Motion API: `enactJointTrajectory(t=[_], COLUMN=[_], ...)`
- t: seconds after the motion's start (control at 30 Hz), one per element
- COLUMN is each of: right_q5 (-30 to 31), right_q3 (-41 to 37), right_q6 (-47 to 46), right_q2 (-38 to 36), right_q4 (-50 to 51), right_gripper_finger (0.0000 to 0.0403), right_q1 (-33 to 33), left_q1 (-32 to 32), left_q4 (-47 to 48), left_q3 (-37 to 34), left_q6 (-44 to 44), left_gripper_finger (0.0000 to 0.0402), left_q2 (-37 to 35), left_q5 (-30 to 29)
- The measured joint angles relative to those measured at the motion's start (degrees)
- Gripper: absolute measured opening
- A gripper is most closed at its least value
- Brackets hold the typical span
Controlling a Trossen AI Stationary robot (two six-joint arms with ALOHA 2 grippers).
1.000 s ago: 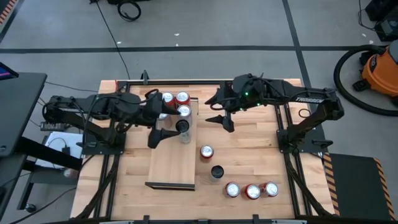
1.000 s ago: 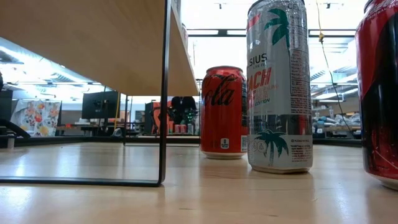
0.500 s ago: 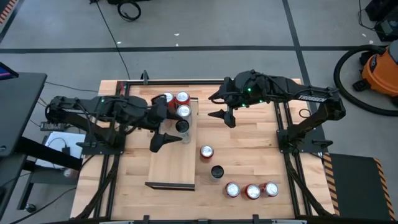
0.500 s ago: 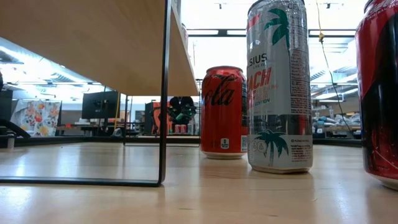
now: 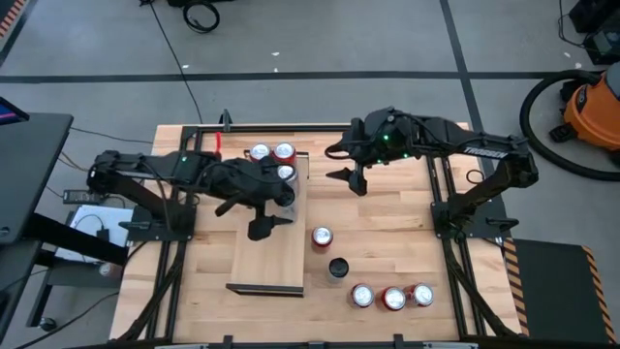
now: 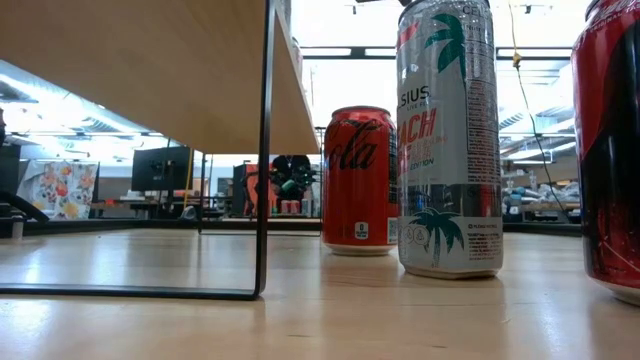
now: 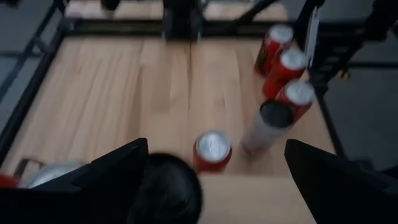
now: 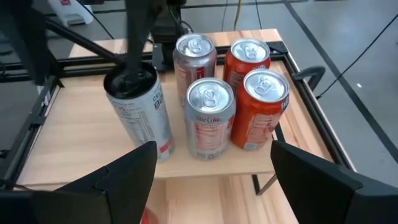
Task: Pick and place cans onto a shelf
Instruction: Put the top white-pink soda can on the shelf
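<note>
High view: left gripper (image 5: pixel 272 207) perhaps hides a can.

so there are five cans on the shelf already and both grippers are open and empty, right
Right: the shelf carries five cans. The right wrist view shows them grouped at one end, four with silver tops and one tall black-topped can. The left gripper and right gripper are indeed open and empty.
</note>
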State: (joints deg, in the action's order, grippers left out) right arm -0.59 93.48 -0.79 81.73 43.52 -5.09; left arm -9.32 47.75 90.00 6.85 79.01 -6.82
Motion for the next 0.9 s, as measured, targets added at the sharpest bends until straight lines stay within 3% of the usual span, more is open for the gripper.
enactJointTrajectory(t=[0.6, 0.9], right_q5=[0.6, 0.6], right_q3=[-4.1, -4.1], right_q6=[0.1, 0.4], right_q2=[0.1, 0.1], right_q4=[-7.0, -8.2], right_gripper_finger=[0.0324, 0.0324], right_q1=[2.0, 2.0], left_q1=[4.8, 5.9], left_q4=[1.4, 2.3], left_q3=[0.0, 0.0], left_q6=[-3.4, -3.5], left_gripper_finger=[0.0391, 0.0382], left_q2=[0.6, 0.6], left_q5=[0.5, 5.1])
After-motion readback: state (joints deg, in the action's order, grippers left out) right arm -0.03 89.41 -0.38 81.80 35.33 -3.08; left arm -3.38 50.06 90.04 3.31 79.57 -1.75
